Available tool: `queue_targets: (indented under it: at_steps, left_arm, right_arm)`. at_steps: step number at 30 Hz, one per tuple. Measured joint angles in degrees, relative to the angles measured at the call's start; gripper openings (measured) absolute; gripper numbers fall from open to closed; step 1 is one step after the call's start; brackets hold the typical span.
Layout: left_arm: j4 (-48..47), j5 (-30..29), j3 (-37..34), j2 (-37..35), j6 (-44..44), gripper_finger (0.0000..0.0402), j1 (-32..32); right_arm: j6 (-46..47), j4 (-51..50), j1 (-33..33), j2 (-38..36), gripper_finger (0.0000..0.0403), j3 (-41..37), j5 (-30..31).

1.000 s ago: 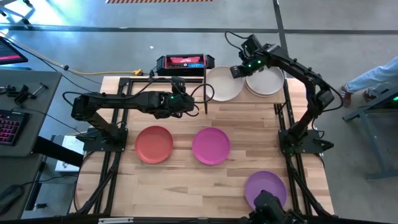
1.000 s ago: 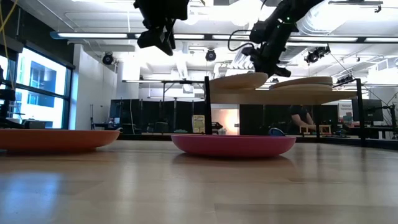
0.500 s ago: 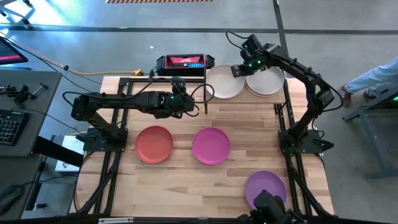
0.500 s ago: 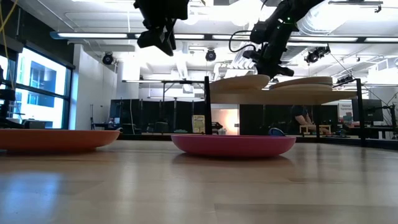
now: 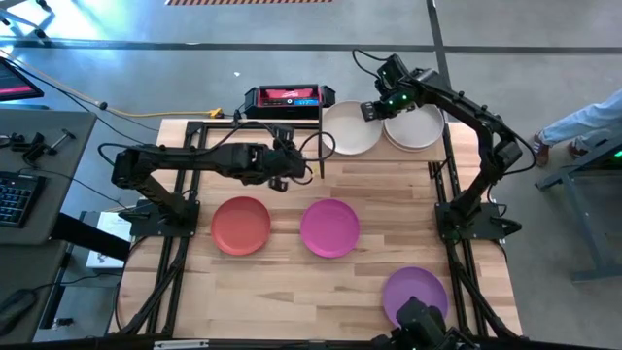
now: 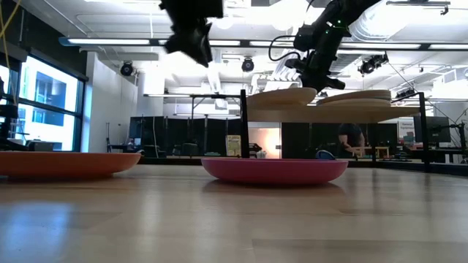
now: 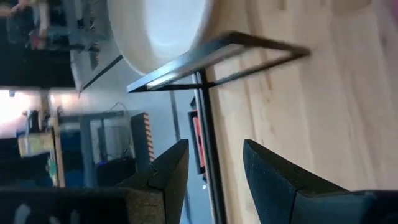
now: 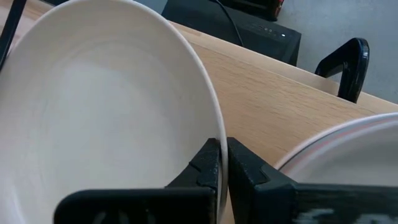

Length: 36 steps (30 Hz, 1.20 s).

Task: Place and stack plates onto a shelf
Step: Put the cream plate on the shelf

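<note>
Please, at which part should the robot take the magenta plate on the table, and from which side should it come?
Probably at the rim. The magenta plate lies flat and shallow on the table, and only its raised edge gives two fingers something to close on. The open left end effector is nearest, so coming down from above onto the edge facing the shelf seems best.

One plate and a stack of two side by side on shelf [image 5: 384,156] at table's far edge: left plate [image 5: 350,131] rim pinched betw right gripper [image 5: 374,110] jaws, stack just beside jaws on far side, near-touching the first. Left gripper [image 5: 280,178] w/ jaws apart, above bare table [image 5: 389,224], just off shelf's left posts. Three more plates on table nearer front, well apart from both jaws.
</note>
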Motion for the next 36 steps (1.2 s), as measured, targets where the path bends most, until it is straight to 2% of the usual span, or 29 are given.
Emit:
queue_targets:
  at_steps: [4,9,12,23,36]
  left_arm:
    - [11.2,-5.1,0.1,-0.1,-7.9,0.0143,0.5]
    - [21.0,-4.9,0.1,0.0,-10.0,0.0143,0.5]
    - [23.5,-2.8,0.1,0.0,-10.0,0.0143,0.5]
    - [24.6,3.5,0.1,0.0,-10.0,0.0143,0.5]
    - [24.6,3.7,0.1,0.0,-10.0,0.0143,0.5]
  right_arm:
    - [0.0,0.0,0.0,0.0,0.0001,0.0,0.0]
    - [0.2,0.0,0.0,0.0,0.0001,0.0,0.0]
    - [0.1,0.3,0.0,0.0,0.0001,0.0,0.0]
    - [0.2,0.4,0.0,0.0,0.0001,0.0,0.0]
    - [3.9,0.7,-0.2,0.0,0.0008,0.0,-1.2]
